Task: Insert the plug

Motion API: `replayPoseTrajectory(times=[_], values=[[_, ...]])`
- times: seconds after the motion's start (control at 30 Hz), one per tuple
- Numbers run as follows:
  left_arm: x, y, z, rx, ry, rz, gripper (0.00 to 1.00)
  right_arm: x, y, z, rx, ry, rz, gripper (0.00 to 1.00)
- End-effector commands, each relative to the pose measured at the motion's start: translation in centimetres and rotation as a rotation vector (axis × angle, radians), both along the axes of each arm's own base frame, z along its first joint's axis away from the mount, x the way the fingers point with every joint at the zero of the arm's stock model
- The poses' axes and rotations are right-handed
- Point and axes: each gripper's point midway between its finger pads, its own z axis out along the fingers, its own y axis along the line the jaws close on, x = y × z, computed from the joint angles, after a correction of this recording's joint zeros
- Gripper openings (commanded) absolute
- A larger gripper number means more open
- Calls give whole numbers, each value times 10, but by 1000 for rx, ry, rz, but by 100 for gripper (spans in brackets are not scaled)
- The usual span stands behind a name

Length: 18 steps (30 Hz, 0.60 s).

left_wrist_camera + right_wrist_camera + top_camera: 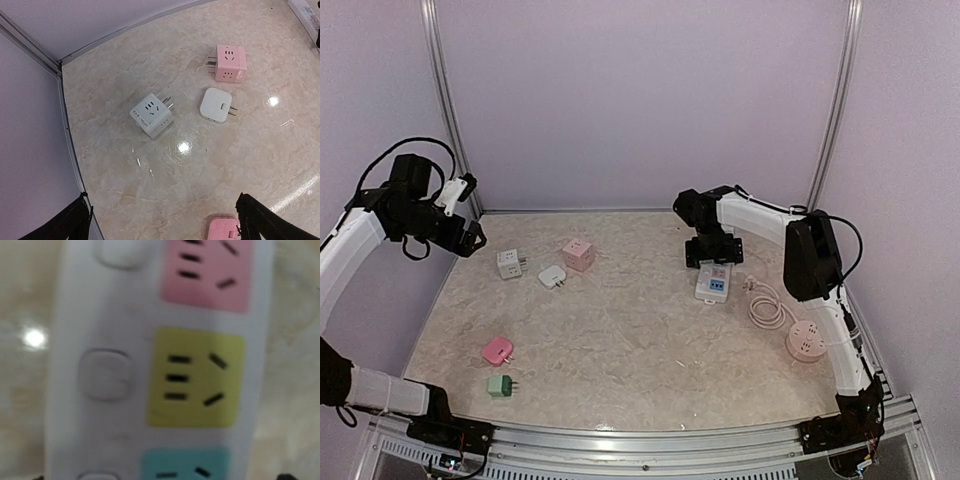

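Before me: white power strip (80, 315), socket panels (195, 377) pink, yellow, teal; green plug (500, 385); pink cube adapter (230, 62); beige marbled bench (640, 340).

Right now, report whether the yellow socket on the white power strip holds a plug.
Empty: the yellow socket on the white plastic power strip shows all its slots bare, nothing inserted.
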Motion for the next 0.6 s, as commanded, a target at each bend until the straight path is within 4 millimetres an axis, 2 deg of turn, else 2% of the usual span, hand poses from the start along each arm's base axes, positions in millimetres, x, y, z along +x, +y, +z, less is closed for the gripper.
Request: replayPoseTrajectory(times=[0.0, 0.1, 0.2, 0.3, 0.43, 0.57], values=[[-7, -6, 0, 0, 0, -32, 99, -13, -13, -18, -15, 63, -30, 100], [-6, -5, 1, 6, -5, -24, 99, -15, -1, -37, 106, 97, -19, 100], [-7, -2, 1, 17, -9, -15, 99, -15, 5, -38, 168, 87, -14, 99], [-10, 0, 3, 35, -21, -12, 99, -16, 9, -34, 196, 75, 4, 90], [-16, 6, 11, 68, -46, -6, 99, -26, 16, -33, 241, 75, 62, 78], [-24, 12, 16, 107, -65, -2, 99, -47, 30, -26, 246, 74, 207, 63]])
